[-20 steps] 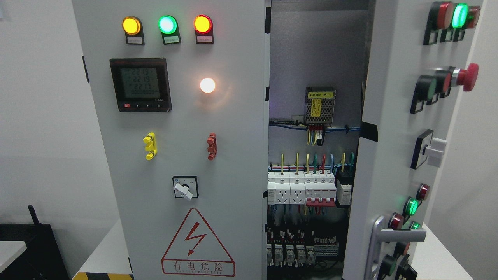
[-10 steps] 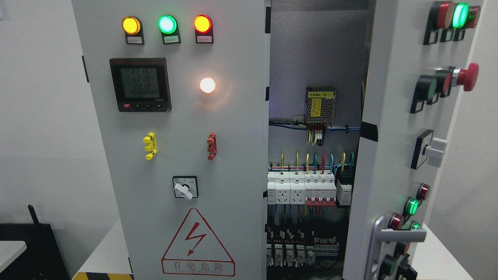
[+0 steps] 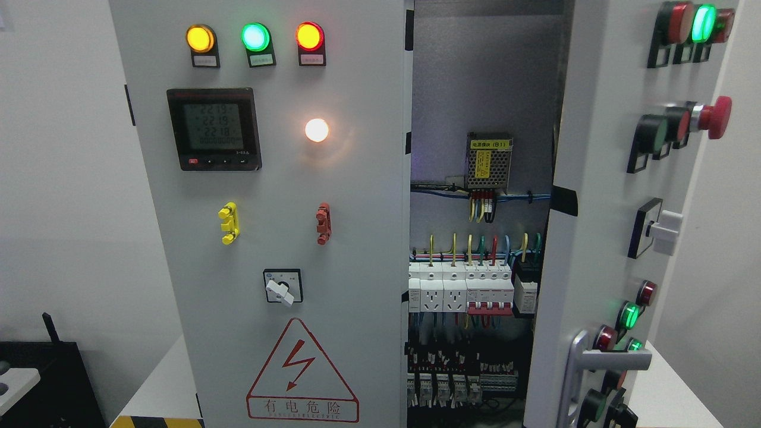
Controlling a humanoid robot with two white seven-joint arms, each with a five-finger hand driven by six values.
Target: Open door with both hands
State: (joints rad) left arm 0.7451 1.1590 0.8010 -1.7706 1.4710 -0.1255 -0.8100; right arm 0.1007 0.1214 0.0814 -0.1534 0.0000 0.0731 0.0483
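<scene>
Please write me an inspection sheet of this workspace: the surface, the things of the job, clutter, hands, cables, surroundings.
Surface: white table under the cabinet.
Job's things: right door swung open, its handle free; left door shut, lamps lit.
Clutter: nothing seen.
Hands: left fingertips just show at the lower left edge; the right hand is out of view.
Cables: coloured wires inside, running to the breakers.
Surroundings: white wall; black object at lower left.
</scene>
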